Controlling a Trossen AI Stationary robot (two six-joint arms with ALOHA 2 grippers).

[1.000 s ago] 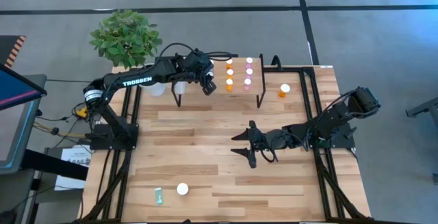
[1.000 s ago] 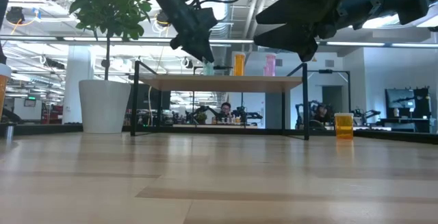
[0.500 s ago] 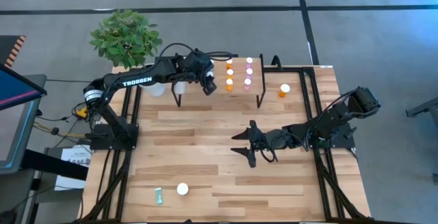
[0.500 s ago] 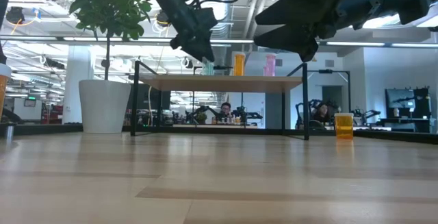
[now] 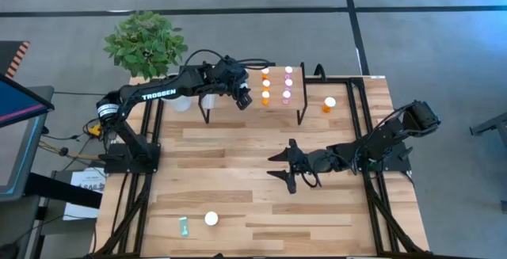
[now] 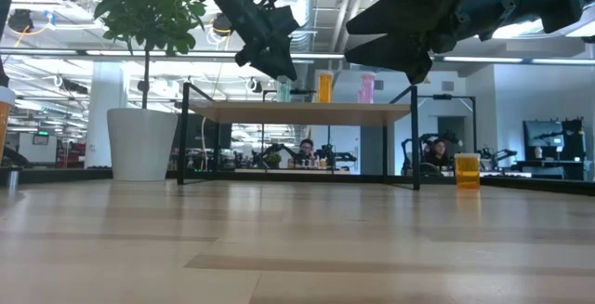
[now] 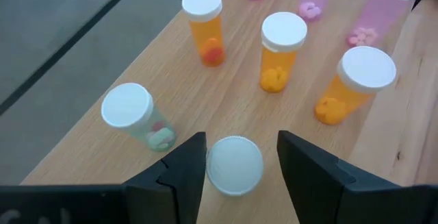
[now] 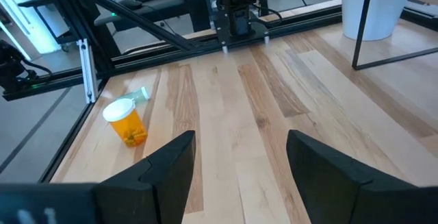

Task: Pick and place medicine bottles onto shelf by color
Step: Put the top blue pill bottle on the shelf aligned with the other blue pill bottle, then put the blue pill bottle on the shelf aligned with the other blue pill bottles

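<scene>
The left gripper [image 7: 236,157] hangs over the shelf [image 5: 255,100], its fingers [image 7: 179,168] parted and standing to either side of a teal bottle [image 7: 234,166] seen cap-on directly between them; a gap shows on both sides of the white cap, so the bottle looks to be standing free on the board rather than pinched — though from this angle I cannot be sure the pads are fully clear lower down. Just beyond the fingers on one side stands a second teal bottle [image 7: 134,115], and farther ahead a row of three orange bottles [image 7: 282,51], with pink bottles [image 7: 384,10] past those. The right gripper [image 5: 287,166] waits above the middle of the bench [image 5: 238,211] with its fingers spread wide and empty; ahead of them an orange bottle [image 8: 126,120] and a small teal one lying flat are not yet sorted, and another orange bottle [image 5: 329,104] stands on the bench beside the shelf. The risk now lies in leaving: if the left fingers lift at a slant, or swing sideways before clearing the cap, a pad could clip the bottle and tip it — and it stands near enough its teal neighbour to knock that one toward the shelf edge.
</scene>
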